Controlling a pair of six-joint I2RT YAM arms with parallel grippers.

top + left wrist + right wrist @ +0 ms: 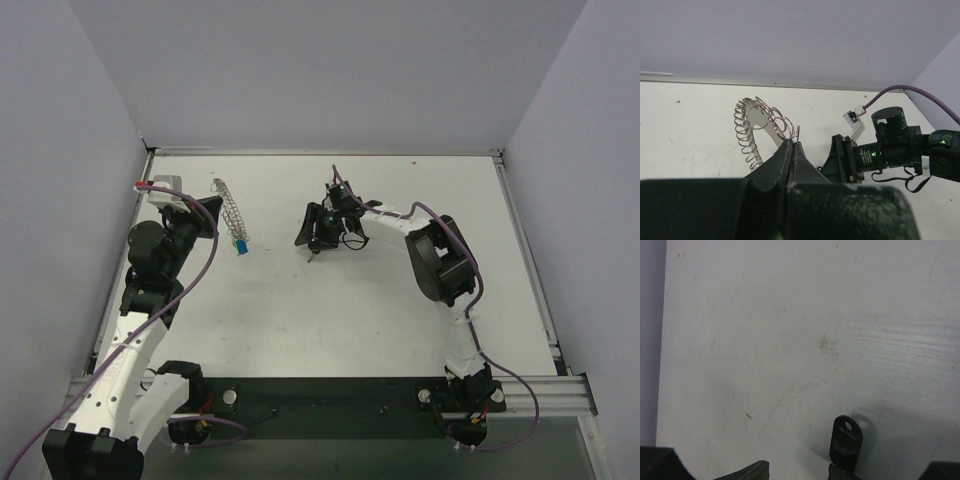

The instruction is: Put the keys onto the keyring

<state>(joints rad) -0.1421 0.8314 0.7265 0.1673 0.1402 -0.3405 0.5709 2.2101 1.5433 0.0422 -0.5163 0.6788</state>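
Firstly, top view, left gripper (214,212): at the middle left, closed on the keyring (231,212), which stands on its edge over the table (350,320).
Top view, blue key (241,247): at the lower end of the keyring, touching it.
Top view, right gripper (318,238): near the centre, well apart from the keyring, with its fingers spread.
Left wrist view, left gripper (792,145): fingers pressed together on the wavy rim of the keyring (757,125), which rises toward the upper left.
Right wrist view, right gripper (799,471): only the tips show at the lower edge, with a gap between them.
Right wrist view, dark key (846,439): at the lower centre, its head with a hole, just beside the tip on the right of the frame; whether they touch I cannot tell.
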